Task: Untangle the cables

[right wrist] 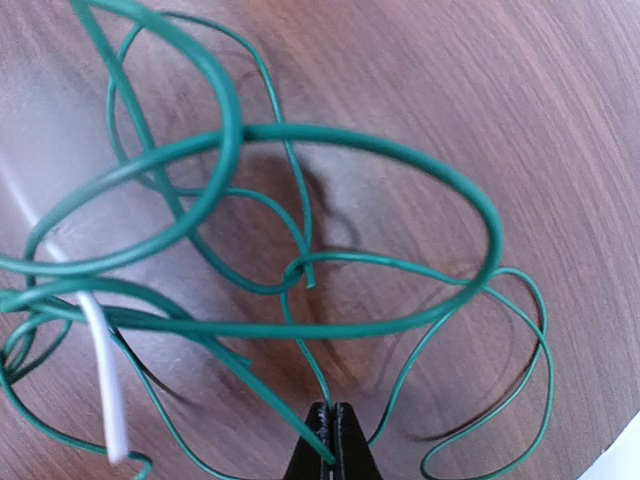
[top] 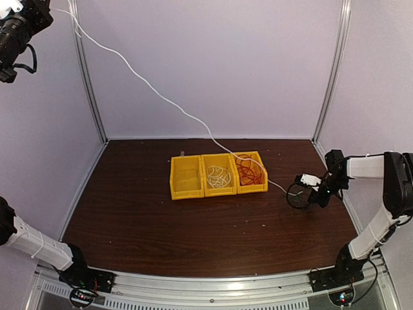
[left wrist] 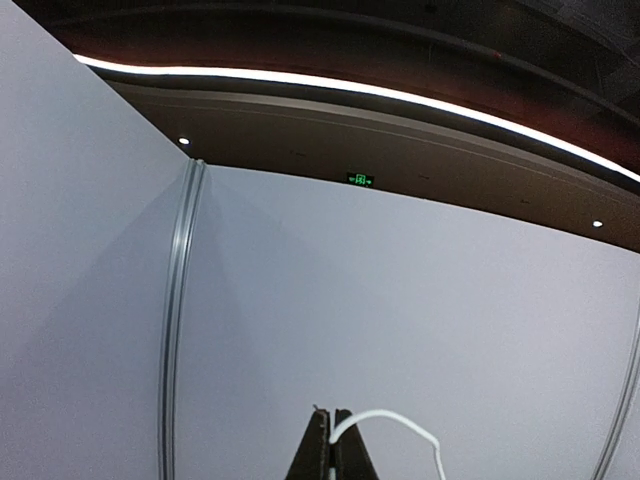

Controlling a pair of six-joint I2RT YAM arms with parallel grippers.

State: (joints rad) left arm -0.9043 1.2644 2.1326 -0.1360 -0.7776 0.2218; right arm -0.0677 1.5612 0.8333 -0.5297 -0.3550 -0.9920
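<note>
A long white cable (top: 161, 97) runs from the top left corner down across the yellow bins to the right side of the table. My left gripper (left wrist: 332, 415), raised high and out of the top view, is shut on its end (left wrist: 395, 420). My right gripper (top: 308, 188) hangs low over the table's right side, shut (right wrist: 331, 410) on a strand of the green cable (right wrist: 300, 135), whose loose loops (top: 297, 194) hang over the wood. The white cable (right wrist: 105, 385) crosses those loops. A white coil (top: 218, 175) and a red coil (top: 248, 172) lie in the bins.
Three yellow bins (top: 186, 188) stand in a row at the table's middle; the left one holds nothing. Pale walls with metal posts (top: 87, 71) enclose the back and sides. My left wrist shows at the top left.
</note>
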